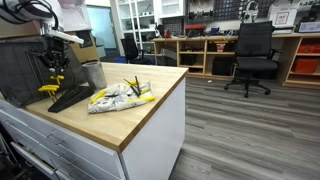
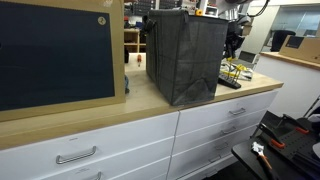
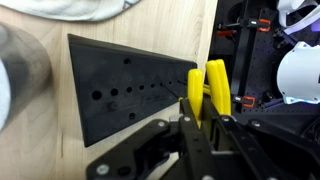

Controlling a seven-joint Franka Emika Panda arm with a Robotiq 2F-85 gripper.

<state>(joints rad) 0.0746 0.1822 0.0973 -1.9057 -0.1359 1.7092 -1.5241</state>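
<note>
The gripper point(image 3: 205, 120) is seen pinched shut on a yellow-handled tool point(image 3: 213, 88), looks like a T-handle hex key tbh. One handle is squeezed between the fingers point(image 3: 186, 128) in the wrist view. The tool is held right at the end of a black holder block point(image 3: 120, 95) full of small holes, its tip hidden behind the handle, so whether it's touching the block can't be told.

In an exterior view the gripper point(image 1: 52, 70) is hung over the near end of that block point(image 1: 68, 97), which is laid flat on the wooden countertop point(image 1: 160, 90). A white bag point(image 1: 118, 98) with more yellow-handled bits is spotted just beside the block, and a metal cup point(image 1: 92, 73) is stood behind it. A grey fabric bin point(image 2: 185, 55) is parked near it all.

Writing on the shelf boxes in the background is way too small to be read.
</note>
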